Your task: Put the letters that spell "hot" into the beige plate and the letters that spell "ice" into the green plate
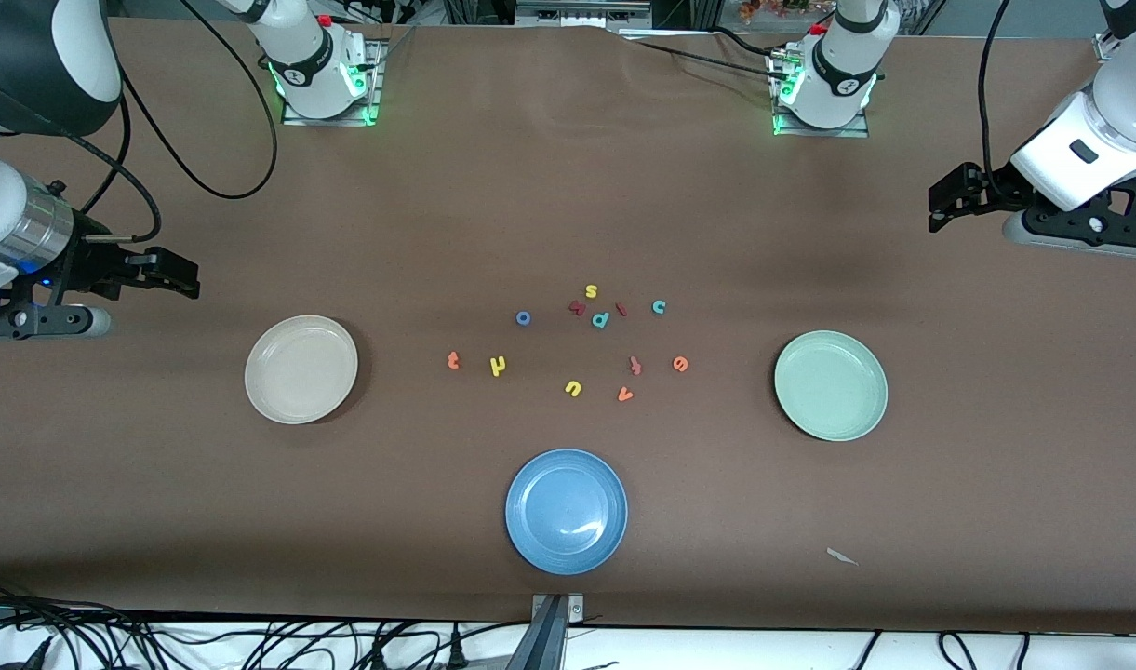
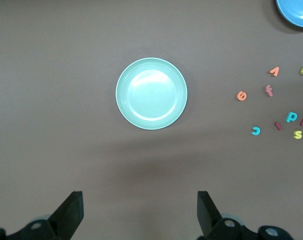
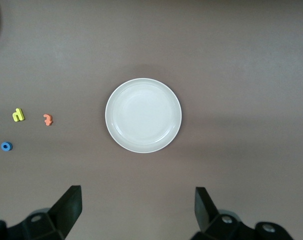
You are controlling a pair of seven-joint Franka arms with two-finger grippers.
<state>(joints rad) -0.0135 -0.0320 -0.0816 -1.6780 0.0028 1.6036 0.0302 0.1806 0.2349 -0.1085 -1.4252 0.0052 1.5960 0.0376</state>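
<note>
Two plates, beige plate (image 1: 300, 368) and green plate (image 1: 831, 384), hold no letters.

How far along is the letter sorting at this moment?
Nothing is done: the beige plate and green plate hold no letters. Nothing is in hand; the left gripper and right gripper wait open, each over the table beside its plate. All twelve letters, like the blue o, remain.

White, rounded arm links with black joint bands, black two-finger left hand (image 1: 940, 207) and right hand (image 1: 184, 276), green-lit bases, black cables.
</note>
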